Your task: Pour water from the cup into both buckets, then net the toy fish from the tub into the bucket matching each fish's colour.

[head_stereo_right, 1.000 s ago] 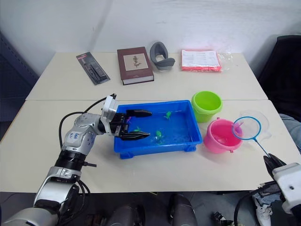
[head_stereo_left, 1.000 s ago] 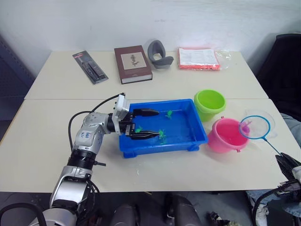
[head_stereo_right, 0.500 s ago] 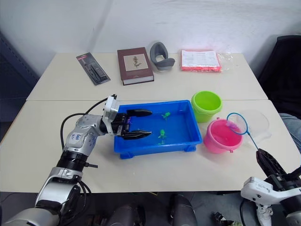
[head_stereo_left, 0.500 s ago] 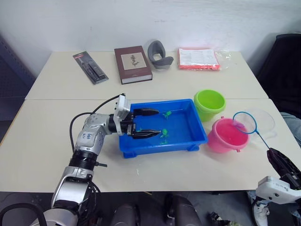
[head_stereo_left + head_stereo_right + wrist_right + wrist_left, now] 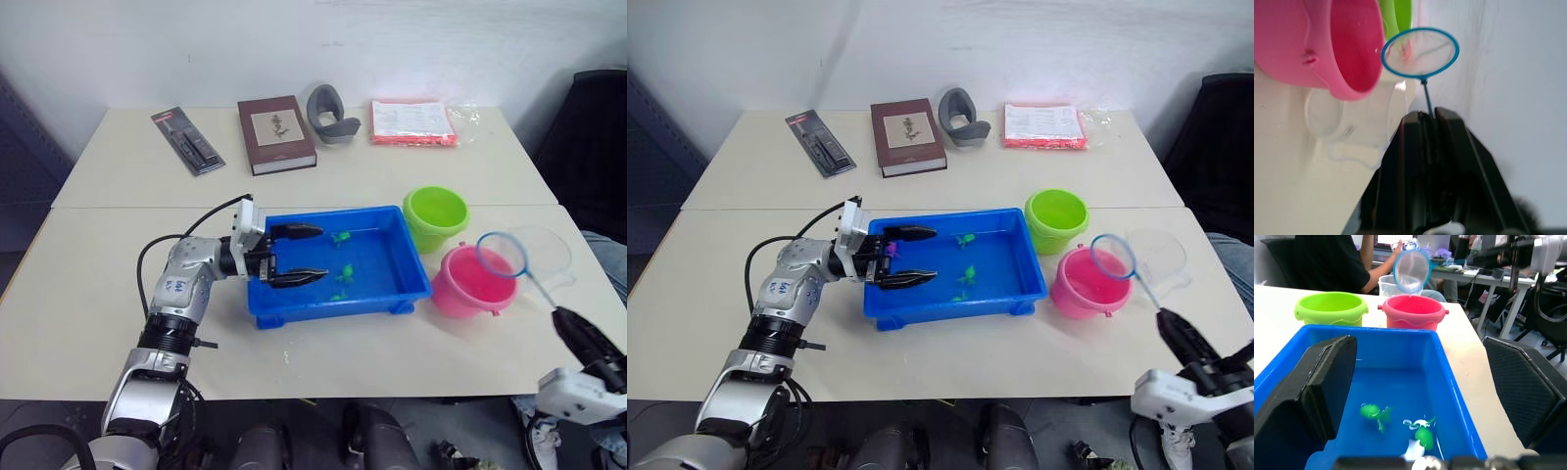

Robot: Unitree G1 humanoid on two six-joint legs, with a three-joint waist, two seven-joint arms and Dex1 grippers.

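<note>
Right gripper (image 5: 1431, 117) clamped on net handle; blue net hoop (image 5: 501, 255) over pink bucket (image 5: 470, 284). Left gripper (image 5: 306, 255) open above blue tub (image 5: 416, 264), green fish (image 5: 344, 271) in it.

Tub (image 5: 411, 284) holds the fish (image 5: 345, 272); both buckets (image 5: 437, 215) stand right of it, cup (image 5: 544, 253) beyond.

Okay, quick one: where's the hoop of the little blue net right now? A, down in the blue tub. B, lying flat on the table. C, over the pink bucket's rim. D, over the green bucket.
C: the net, held by its handle in the right claw, hangs over the rim of the pink bucket, away from the tub and green bucket.
</note>
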